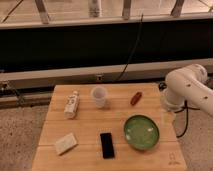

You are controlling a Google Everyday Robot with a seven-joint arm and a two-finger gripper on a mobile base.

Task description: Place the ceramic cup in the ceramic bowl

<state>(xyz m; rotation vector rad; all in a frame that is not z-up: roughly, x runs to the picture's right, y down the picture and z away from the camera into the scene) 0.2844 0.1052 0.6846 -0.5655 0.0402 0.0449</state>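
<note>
Rightward, hand (167,118) beside ceramic bowl (142,132)

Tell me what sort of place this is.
Probably a robot lab: wooden table with staged ceramic cup and ceramic bowl, speckled floor, the claw hanging open beside the table's right edge.
</note>
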